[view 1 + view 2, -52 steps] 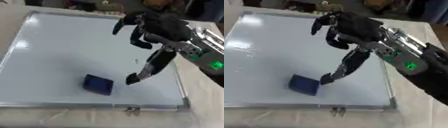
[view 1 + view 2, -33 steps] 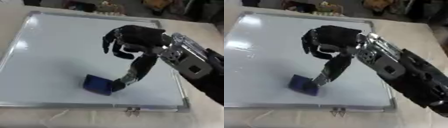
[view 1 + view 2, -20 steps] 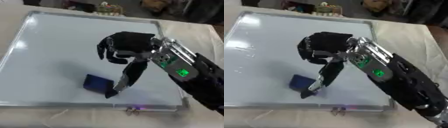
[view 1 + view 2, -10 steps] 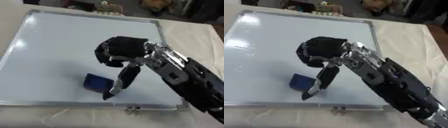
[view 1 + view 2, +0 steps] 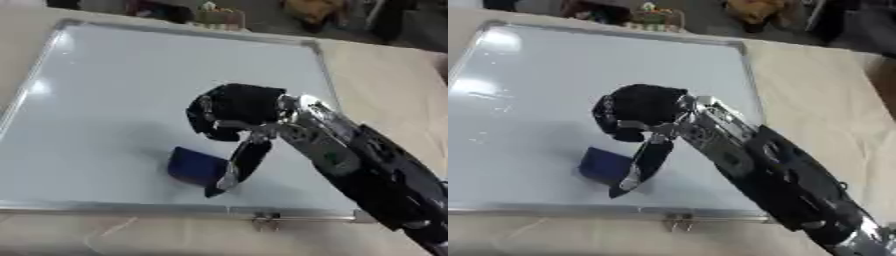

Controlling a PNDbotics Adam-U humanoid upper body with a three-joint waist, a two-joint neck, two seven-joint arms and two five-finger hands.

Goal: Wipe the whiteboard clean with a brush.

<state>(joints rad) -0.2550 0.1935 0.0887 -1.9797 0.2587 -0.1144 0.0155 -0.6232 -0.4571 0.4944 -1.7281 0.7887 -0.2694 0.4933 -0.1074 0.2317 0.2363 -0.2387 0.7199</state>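
I have the right hand [image 5: 234, 107] out over the whiteboard [image 5: 114, 85], the arm coming in from the board's near right corner. The fingers are curled under the palm and bunched together, while the thumb [image 5: 241, 162] hangs down long and straight toward the board's near edge. That thumb lies against the right side of the brush [image 5: 198, 167], a dark blue block resting flat on the whiteboard in its near half, a little right of the middle and not far from the near frame. The thumb tip reaches just past the brush's near right corner. I cannot tell whether the curled fingers meet the brush's far edge or sit just above it, so whether the hand has the brush pinched or only touches it with the thumb is not clear to me. The board surface around the brush looks pale and plain, with a bright glare patch toward its far left corner.
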